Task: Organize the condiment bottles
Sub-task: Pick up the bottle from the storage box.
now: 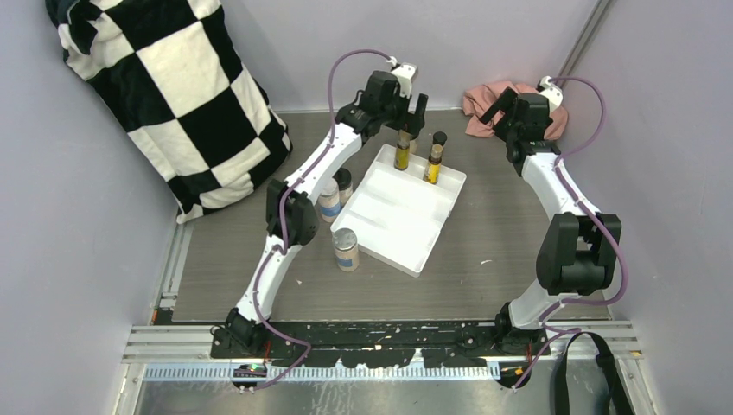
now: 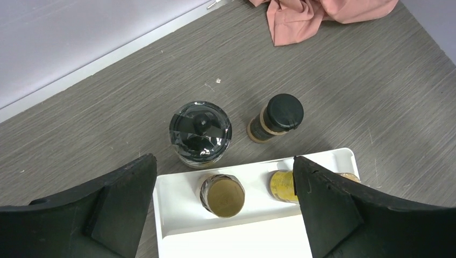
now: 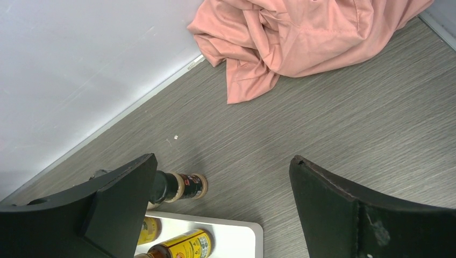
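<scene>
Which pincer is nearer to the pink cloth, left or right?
Right. The right pincer hangs open just beside the pink cloth. The left pincer is farther away, open above the far end of the white tray, to the cloth's left.

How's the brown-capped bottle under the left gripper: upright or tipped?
Upright: the brown-capped bottle shows its round cap end-on, standing inside the white tray.

The right gripper hangs with its black fingers spread wide over a grey table. A crumpled pink cloth lies against the pale wall. A small dark bottle, partly hidden by one finger, seems to stand just outside a white tray. The tray holds two yellow-labelled bottles.
</scene>
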`<state>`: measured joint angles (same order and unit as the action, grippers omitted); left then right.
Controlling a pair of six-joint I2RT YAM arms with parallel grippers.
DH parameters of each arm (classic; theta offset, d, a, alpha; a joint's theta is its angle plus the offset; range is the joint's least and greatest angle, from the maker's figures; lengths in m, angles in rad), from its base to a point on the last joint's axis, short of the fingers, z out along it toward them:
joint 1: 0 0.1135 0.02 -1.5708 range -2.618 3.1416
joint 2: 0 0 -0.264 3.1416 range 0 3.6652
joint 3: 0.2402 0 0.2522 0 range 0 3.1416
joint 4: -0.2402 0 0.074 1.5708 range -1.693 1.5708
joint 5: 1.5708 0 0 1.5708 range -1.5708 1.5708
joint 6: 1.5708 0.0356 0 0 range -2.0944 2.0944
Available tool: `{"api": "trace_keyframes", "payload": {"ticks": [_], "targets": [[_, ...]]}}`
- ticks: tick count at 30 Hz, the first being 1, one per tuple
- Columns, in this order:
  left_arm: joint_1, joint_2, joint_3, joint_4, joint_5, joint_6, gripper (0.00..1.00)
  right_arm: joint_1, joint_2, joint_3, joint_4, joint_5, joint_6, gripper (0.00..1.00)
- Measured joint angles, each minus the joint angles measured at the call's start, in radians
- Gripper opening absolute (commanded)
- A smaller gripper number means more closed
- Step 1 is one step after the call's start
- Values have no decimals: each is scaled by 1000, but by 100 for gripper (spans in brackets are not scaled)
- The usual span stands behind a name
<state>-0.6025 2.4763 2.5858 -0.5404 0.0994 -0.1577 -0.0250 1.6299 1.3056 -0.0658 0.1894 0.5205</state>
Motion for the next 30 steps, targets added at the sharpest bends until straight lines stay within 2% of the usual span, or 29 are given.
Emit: {"api": "trace_keyframes", "payload": {"ticks": [6,12,19,24,30], "targets": [[4,6,-6,21,-64,-23,79,4,6,0,6,4,-6,100],[27,-5,-79,58,-171,-91,72,6,15,0,7,8,-8,100],[89,-30,-155,55,-284,-177,69,8,15,0,9,11,-14,100],[117,-41,-174,59,-279,-211,69,13,15,0,9,12,-18,100],[118,-41,-181,58,-201,-229,68,17,15,0,8,16,-21,100]]}}
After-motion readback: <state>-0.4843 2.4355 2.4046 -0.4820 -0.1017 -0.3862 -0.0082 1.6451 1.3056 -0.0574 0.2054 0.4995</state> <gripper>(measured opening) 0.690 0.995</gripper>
